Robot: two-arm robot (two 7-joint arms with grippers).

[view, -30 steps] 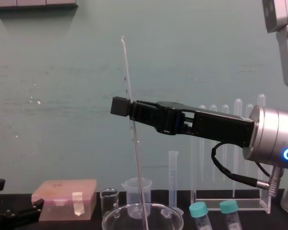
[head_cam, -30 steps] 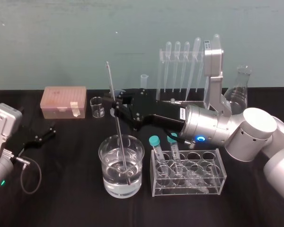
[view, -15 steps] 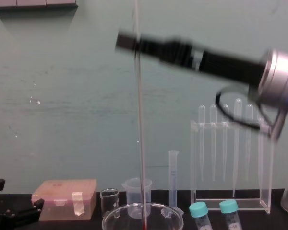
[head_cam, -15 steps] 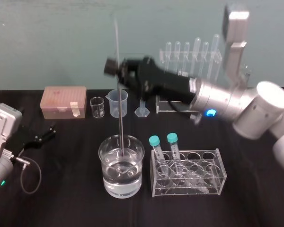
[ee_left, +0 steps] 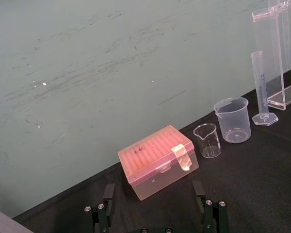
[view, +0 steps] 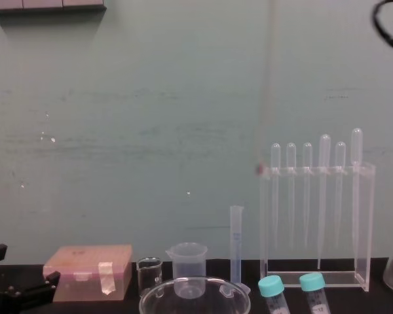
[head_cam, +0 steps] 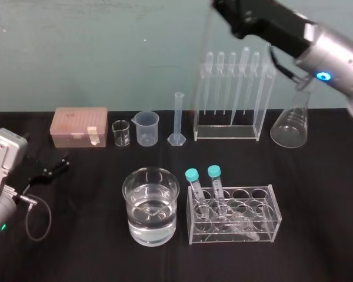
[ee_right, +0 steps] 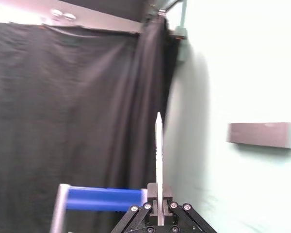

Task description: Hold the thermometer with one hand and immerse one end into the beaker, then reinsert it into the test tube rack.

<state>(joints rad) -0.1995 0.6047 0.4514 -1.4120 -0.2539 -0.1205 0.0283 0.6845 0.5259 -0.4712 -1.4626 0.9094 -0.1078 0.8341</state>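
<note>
**Right wrist view.** The right pincer (ee_right: 158, 208) is clamped on the thermometer (ee_right: 158, 145). The rod stands straight up out of the closed fingers. The grip is a narrow pinch on smooth glass, so the rod could slide or pivot in it, more so if its dipped end is wet.

**Chest view.** The thermometer hangs upright above the surface. Its reddish lower tip is level with the top rail of the test tube rack (view: 369, 222), at the rack's left end. It cannot be told whether the tip is over a hole or just outside the frame. Main hazard: a descent off the hole's line drives the tip onto the acrylic rail. That could snap the rod or push the rack over. A sideways correction at this height could knock the pipettes (view: 323, 196) hanging in the row.

**Head view.** The right arm reaches in high at the upper right, above the rack. The beaker (head_cam: 151, 205) stands well apart, toward the front, with liquid in it. The rod looks longer than the rack is tall. If released before it seats, it could lean and fall.

**Left wrist view.** The left pincer (ee_left: 154, 196) is parked above the surface at the left, jaws apart, near a pink box (ee_left: 157, 162).
</note>
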